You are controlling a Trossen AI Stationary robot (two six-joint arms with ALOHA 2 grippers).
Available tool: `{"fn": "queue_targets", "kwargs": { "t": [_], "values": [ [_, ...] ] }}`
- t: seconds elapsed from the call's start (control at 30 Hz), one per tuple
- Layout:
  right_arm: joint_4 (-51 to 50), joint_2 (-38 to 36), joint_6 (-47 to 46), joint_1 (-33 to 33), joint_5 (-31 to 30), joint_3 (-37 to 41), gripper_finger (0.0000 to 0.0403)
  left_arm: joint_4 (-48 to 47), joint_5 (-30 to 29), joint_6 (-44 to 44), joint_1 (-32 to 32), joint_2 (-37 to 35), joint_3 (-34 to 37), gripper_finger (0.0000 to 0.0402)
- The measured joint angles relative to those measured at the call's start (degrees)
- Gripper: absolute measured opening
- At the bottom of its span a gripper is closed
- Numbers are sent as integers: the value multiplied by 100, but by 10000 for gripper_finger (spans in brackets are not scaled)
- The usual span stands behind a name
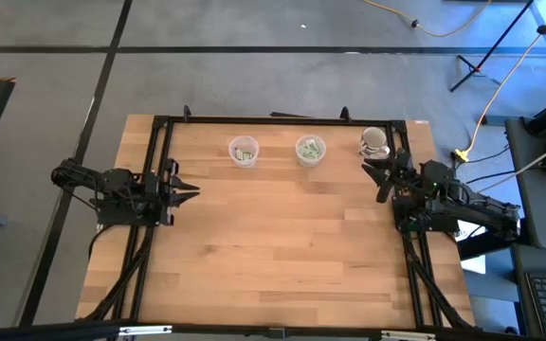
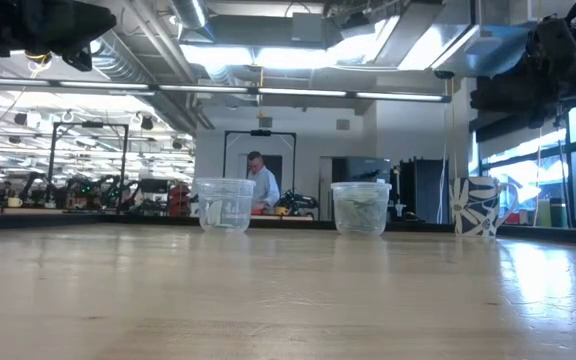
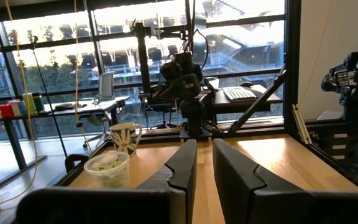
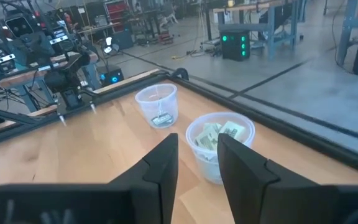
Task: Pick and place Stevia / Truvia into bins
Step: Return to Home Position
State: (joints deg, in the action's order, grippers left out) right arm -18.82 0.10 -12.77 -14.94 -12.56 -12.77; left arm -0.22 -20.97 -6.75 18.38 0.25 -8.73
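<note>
Two cups [image 1: 244, 151] at the far edge of the bench [image 1: 282, 256] hold all visible sachets [image 4: 219, 134]. Left gripper [image 1: 190, 189], right gripper [image 1: 377, 181]: empty, fingers slightly apart, at opposite sides. Homing step; you likely need only let both settle.

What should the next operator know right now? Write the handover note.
Left gripper: fingers open, empty, at the table's left edge.
Right gripper: fingers open, empty, at the right edge beside the mug.
Sachets: several in the right cup, a few in the left cup; none visible loose on the table.
Done: sorting looks finished.
Left: probably only parking both arms.
</note>
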Motion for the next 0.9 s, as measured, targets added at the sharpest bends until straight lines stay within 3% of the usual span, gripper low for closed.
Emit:
{"fn": "queue_targets", "kwargs": {
  "t": [0.33, 0.9],
  "values": [
    [384, 1, -341, 0, 7, 746, 116, -1, 2, 0, 1, 0, 0, 47],
    [298, 4, -350, 0, 4, 729, 116, 1, 2, 0, 0, 0, 0, 47]
  ]
}}
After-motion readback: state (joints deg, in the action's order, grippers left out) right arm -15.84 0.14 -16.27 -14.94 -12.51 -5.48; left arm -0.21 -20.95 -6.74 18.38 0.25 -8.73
